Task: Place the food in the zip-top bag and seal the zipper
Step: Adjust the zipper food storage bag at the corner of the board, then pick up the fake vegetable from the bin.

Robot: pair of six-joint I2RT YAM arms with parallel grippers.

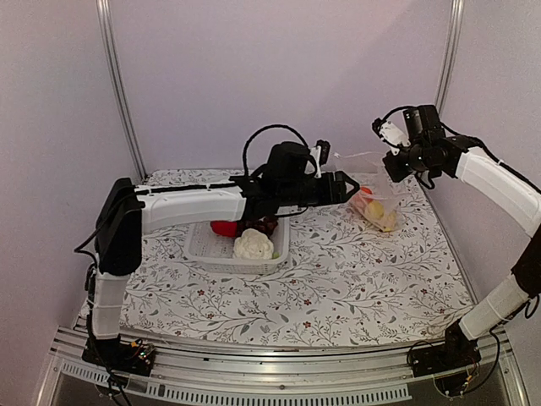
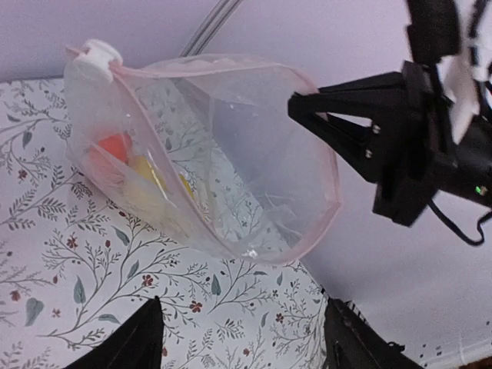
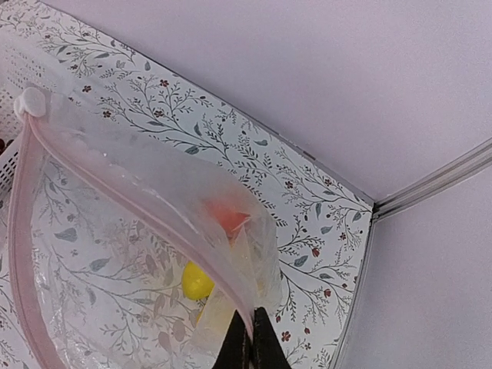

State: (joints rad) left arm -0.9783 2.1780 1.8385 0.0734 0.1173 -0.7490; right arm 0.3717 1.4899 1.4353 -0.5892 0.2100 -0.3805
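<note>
The clear zip-top bag [image 1: 378,203] hangs at the back right with its mouth held open. Orange [image 2: 115,146] and yellow [image 2: 146,181] food pieces lie inside. Its pinkish zipper [image 2: 336,184] rings the mouth, with a white slider [image 2: 100,55] at one end. My right gripper [image 1: 390,165] is shut on the zipper [image 3: 154,233] and holds the bag up. My left gripper [image 2: 246,338] is open and empty, just in front of the bag's mouth. Red fruit [image 1: 224,227], white cauliflower [image 1: 254,245] and dark grapes [image 1: 265,225] lie in the white basket [image 1: 201,249].
The basket stands mid-table under my left forearm. The back wall and the right wall with its metal corner post [image 3: 438,181] are close behind the bag. The floral tablecloth [image 1: 355,279] covers the table.
</note>
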